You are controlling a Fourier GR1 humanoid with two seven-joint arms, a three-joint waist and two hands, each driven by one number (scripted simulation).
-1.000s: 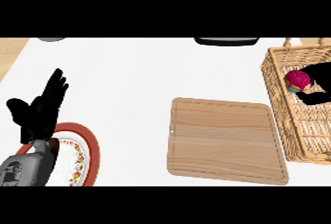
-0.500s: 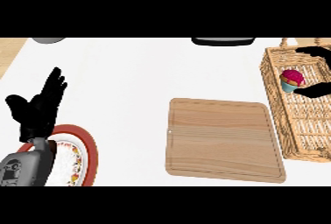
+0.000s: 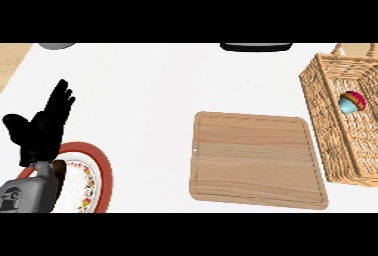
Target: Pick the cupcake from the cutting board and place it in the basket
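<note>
Pink-topped, teal-wrapped cupcake [image 3: 352, 102] on its side inside wicker basket [image 3: 325, 125].

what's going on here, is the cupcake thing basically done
It looks done. The cupcake is inside the wicker basket at the right of the counter, tipped over, with no hand on it. The cutting board in the middle has no cupcake on it. The left hand rests open, fingers up, at the left above a red-rimmed plate. The right hand is out of view.
</note>
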